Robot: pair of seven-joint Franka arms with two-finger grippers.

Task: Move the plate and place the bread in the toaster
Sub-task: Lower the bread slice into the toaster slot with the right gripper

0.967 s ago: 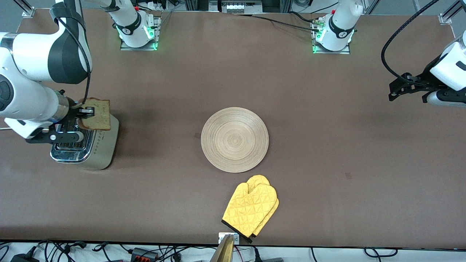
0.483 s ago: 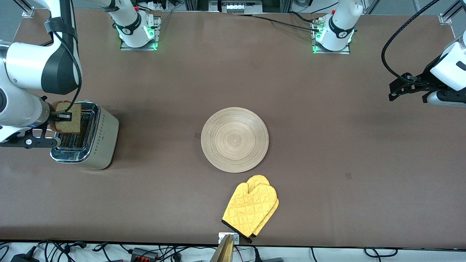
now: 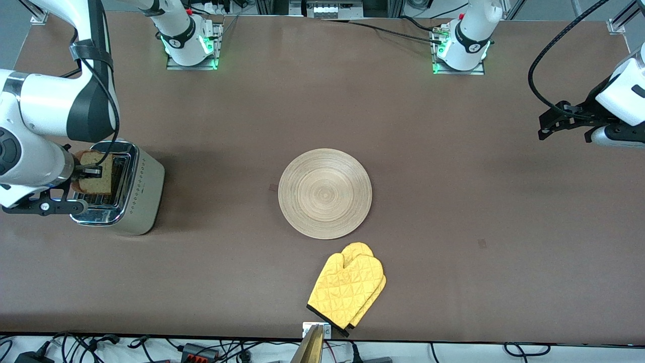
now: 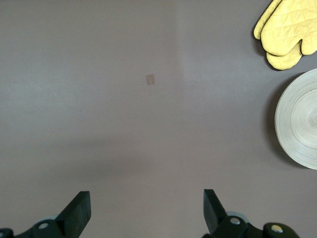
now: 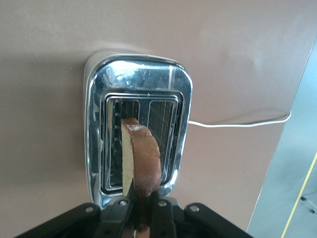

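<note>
here right gripper (image 3: 86, 172) pinches bread (image 3: 95, 174) upright over toaster (image 3: 132, 194); left gripper (image 4: 143, 210) gapes, waiting.

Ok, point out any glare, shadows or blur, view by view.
Front view: green base lights glow; soft shadow beside the toaster. Right wrist view: chrome top mirrors its surroundings; bread near the claw looks sharp. Left wrist view: faint shadow band across the table.

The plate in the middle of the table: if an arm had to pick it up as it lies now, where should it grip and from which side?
Probably by the rim. The plate lies flat, too wide to span, so one finger would go over the edge and one under. The left gripper, open and waiting over bare table, could come in low from its end. The oven mitt lies by the edge nearest the front camera. The right gripper holds the bread over the toaster.
</note>
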